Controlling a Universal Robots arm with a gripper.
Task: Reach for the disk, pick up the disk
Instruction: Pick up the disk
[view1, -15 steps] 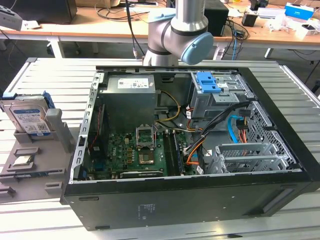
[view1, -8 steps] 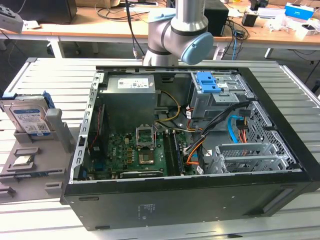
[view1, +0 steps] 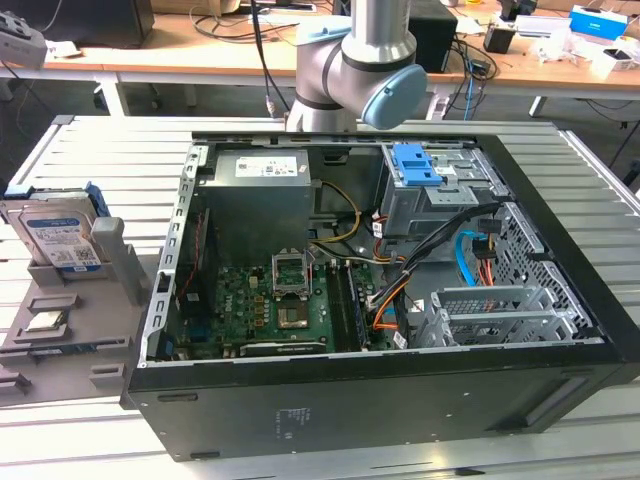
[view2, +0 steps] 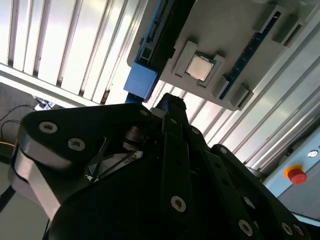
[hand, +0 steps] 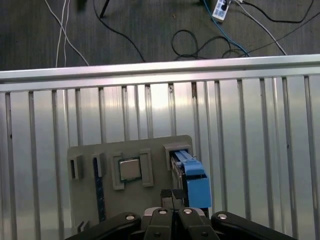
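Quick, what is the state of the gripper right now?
Gripper: closed, holding nothing, well above the disk.

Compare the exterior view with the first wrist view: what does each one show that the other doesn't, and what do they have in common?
Exterior view: the open computer case, its motherboard, a blue latch piece, the arm behind the case, and desks at the back.
First wrist view: the dark floor with a power strip, and the gripper well above the disk.
Shared: the disk standing on edge in the gray holder, the square chip in its recess, and the slatted metal table.
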